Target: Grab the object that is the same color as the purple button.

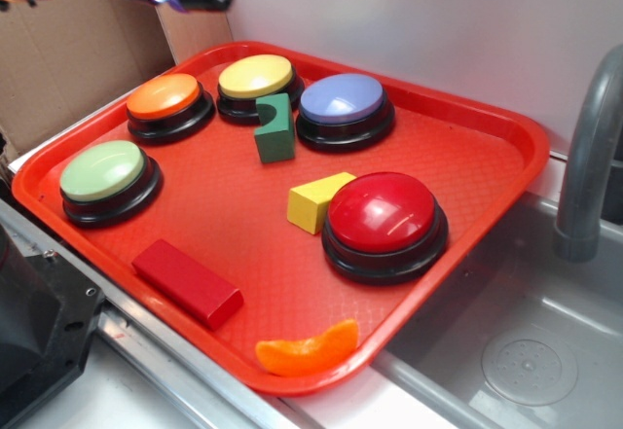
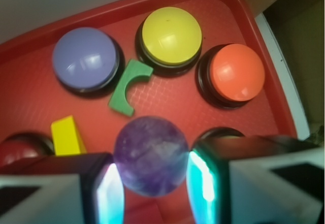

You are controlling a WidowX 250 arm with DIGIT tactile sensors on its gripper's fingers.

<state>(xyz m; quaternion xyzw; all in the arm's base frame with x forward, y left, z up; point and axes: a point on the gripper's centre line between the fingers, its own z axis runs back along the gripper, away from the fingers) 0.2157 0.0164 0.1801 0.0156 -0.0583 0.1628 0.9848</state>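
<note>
Your claw (image 2: 152,183) was clamped on the purple marbled ball (image 2: 151,154), held above the red tray (image 2: 30,87); you had only to keep that grip.

The exterior camera stood off the red tray's (image 1: 467,118) corner, angled down. The wrist camera hung high, facing straight down; both caught the purple button (image 1: 343,100) (image 2: 85,58).

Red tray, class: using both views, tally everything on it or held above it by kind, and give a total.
Push buttons: 5, on the red tray
Blocks: 3 (green, yellow, red)
Orange slice piece: 1
Purple ball: 1, between the gripper fingers
Total: 10
</note>
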